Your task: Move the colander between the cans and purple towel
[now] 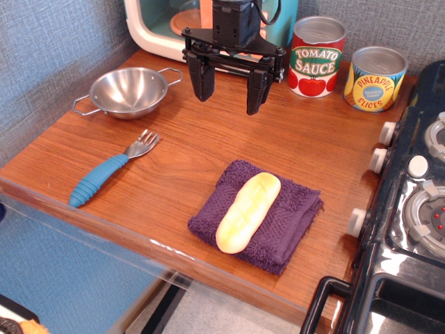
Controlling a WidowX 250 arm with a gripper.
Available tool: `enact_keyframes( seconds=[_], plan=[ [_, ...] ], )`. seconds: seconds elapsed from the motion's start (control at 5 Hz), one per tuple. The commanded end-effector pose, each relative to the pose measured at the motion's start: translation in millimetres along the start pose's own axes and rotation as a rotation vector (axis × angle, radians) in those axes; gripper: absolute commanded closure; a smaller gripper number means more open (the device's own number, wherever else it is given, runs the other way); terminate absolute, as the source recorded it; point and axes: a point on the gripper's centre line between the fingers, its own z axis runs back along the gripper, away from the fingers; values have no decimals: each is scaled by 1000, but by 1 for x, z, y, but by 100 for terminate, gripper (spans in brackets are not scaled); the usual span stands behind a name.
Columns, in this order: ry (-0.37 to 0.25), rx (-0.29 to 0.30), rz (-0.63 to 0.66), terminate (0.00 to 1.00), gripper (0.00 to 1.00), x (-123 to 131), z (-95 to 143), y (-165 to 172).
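The steel colander (129, 91) with two wire loop handles sits at the back left of the wooden table. The tomato sauce can (316, 57) and the pineapple slices can (375, 78) stand at the back right. The purple towel (259, 215) lies at the front centre with a yellow bread roll (248, 211) on top of it. My gripper (229, 90) hangs open and empty above the table's back middle, to the right of the colander and left of the cans.
A blue-handled fork (111, 170) lies in front of the colander. A toy stove (410, 202) with knobs borders the table's right edge. A white and teal toy appliance (167, 24) stands behind the gripper. The table's front edge (139, 240) drops off.
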Motion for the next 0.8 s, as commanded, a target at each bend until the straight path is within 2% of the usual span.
enact_keyframes(
  seconds=[0.0,0.2,0.4,0.6],
  plan=[
    [0,0,0,0,0,0,0,0],
    [-47,-75,-81,0,0,5,-9,36],
    [-84,-85,-83,0,0,11,-14,70],
    [-117,-54,-127,0,0,19,-17,95]
  ],
)
